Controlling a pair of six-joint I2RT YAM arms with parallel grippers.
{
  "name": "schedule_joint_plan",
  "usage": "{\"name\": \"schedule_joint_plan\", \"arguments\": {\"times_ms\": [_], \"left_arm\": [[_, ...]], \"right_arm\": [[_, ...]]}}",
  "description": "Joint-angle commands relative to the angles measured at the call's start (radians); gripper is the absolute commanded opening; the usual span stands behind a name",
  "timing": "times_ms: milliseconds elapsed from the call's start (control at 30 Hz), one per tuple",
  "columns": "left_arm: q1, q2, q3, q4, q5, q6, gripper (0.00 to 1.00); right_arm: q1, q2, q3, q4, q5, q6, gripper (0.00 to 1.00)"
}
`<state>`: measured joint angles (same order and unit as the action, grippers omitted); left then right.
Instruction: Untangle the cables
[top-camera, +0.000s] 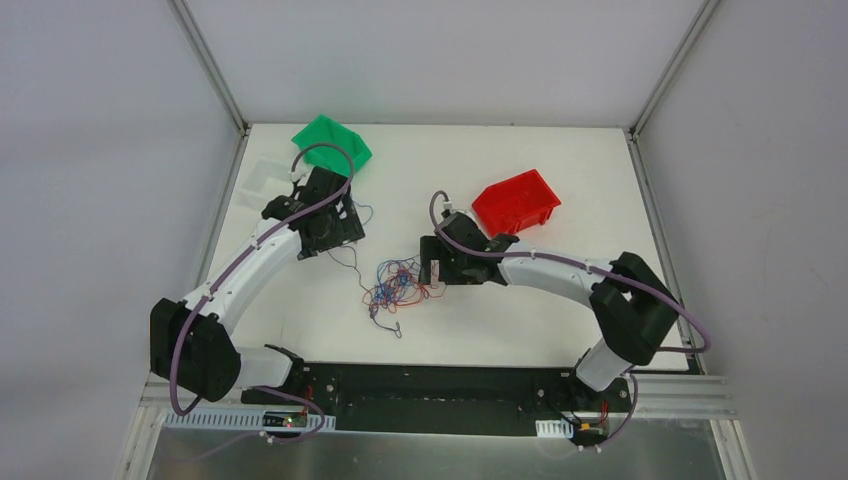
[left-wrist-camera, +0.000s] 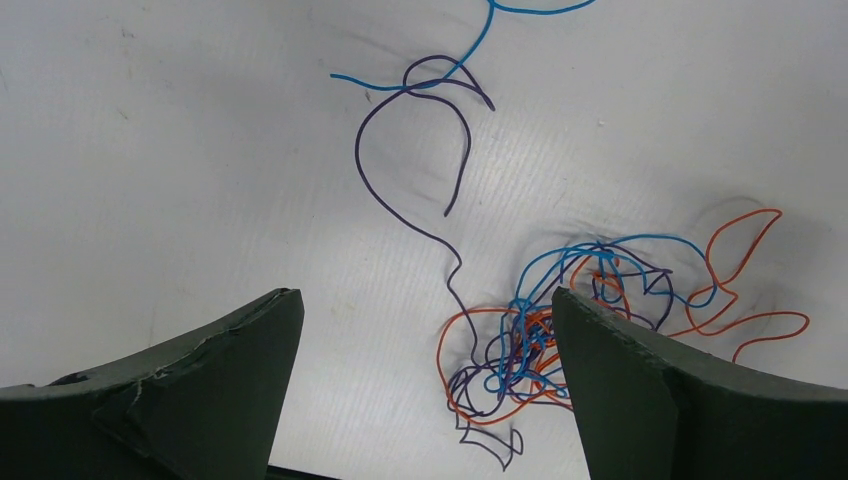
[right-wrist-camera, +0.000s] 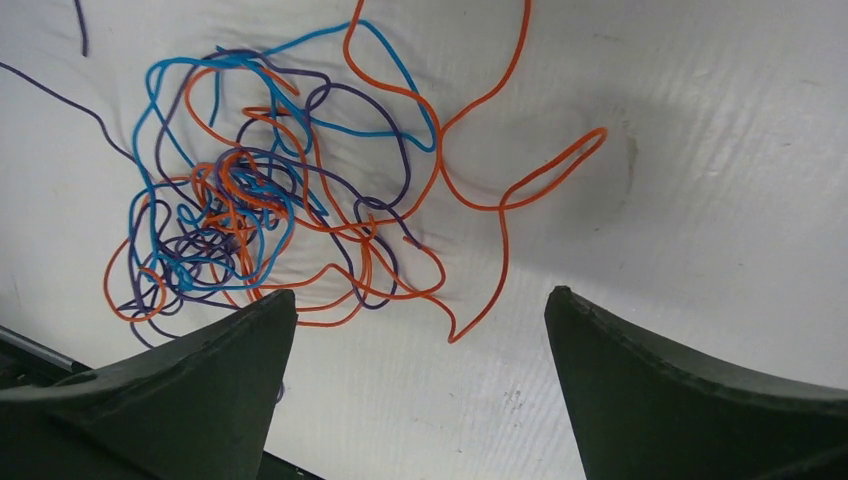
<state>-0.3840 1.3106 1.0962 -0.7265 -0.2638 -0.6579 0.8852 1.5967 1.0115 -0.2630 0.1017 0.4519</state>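
**A:** Main hazard?
**B:** The cables (top-camera: 398, 283) lie knotted on the table (top-camera: 560, 320), between my two arms; if I pinch several strands at once and pull, I judge the knot tightens, or the whole clump drags.
**A:** Arm pose?
**B:** Left gripper (left-wrist-camera: 425, 300) hovers near the tangle, jaws spread wide, empty; right gripper (right-wrist-camera: 420, 295) leans just over it, equally wide, holding nothing.

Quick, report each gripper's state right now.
Left gripper: open, holding nothing.
Right gripper: open, holding nothing; the cables lie loose on the table below it.
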Motion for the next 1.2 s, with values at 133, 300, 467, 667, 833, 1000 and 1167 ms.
{"name": "schedule_joint_plan", "arguments": {"times_ms": [133,300,467,667,833,1000,1167], "left_arm": [[0.009,-0.035,-0.023,0.03,0.019,-0.01,0.99],[0.01,-0.021,-0.004,0.04,0.011,0.002,0.99],[0.011,-0.021,0.004,0.041,-0.004,0.01,0.99],[0.011,-0.033,-0.015,0.043,-0.051,0.015,0.99],[0.013,-0.014,-0.014,0.047,-0.049,0.026,0.99],[0.013,-0.003,-0.001,0.048,-0.063,0.038,0.99],[0.013,0.033,0.022,0.054,-0.059,0.037,0.99]], "right_arm": [[0.03,0.132,0.116,0.036,-0.108,0.056,1.0],[0.084,0.211,0.218,-0.03,-0.017,0.02,0.99],[0.151,0.325,0.347,-0.195,0.192,-0.075,1.0],[0.168,0.364,0.337,-0.273,0.352,-0.141,0.98],[0.128,0.339,0.264,-0.292,0.395,-0.142,0.9],[0.014,0.2,0.09,-0.221,0.353,-0.127,0.87],[-0.102,0.021,-0.073,-0.16,0.317,-0.132,0.87]]}}
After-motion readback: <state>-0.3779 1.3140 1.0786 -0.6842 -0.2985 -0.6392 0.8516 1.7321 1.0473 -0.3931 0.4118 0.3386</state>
